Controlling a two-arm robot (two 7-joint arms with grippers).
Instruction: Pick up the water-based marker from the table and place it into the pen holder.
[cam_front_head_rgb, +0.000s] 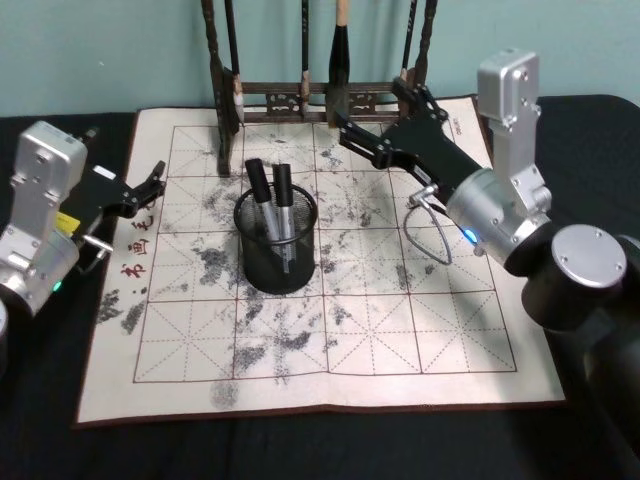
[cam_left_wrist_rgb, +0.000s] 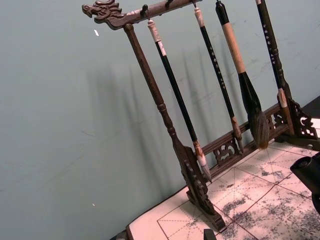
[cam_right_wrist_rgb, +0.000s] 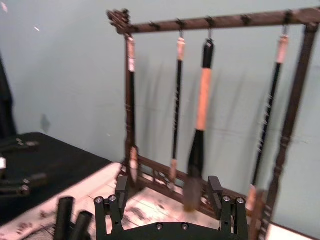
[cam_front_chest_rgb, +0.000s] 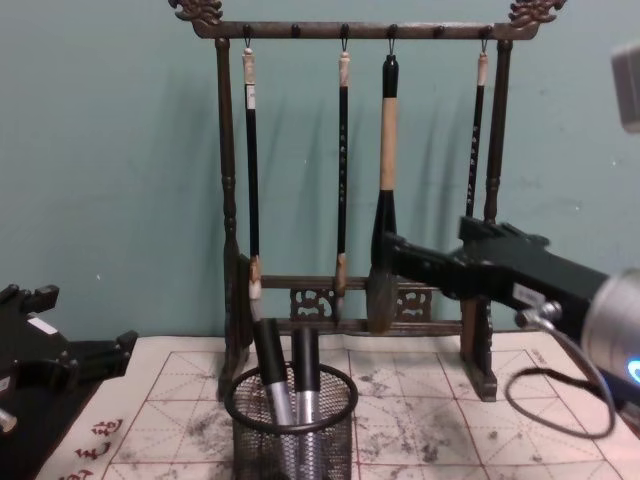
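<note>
So both markers (cam_front_head_rgb: 270, 210) are sitting in the pen holder (cam_front_head_rgb: 275, 260) already, tips down, black caps poking up above the rim, leaning a bit against each other. You can see them from the chest cam too, right in the mesh cup near the middle of the mat (cam_front_head_rgb: 420, 330) on your counter (cam_front_head_rgb: 40, 420).

Your right hand (cam_front_head_rgb: 345, 130) is up off the mat, over toward the back right, pointing at the base of the wooden brush rack (cam_front_chest_rgb: 350, 300). Fingers are spread apart with nothing between them; the wrist cam shows both fingertips (cam_right_wrist_rgb: 121, 190) with a clear gap and the hanging brushes (cam_right_wrist_rgb: 200, 115) behind.

Your left hand (cam_front_head_rgb: 155, 180) is parked at the left edge of the mat, well apart from the holder. It looks wide open at the tips, nothing in it.
</note>
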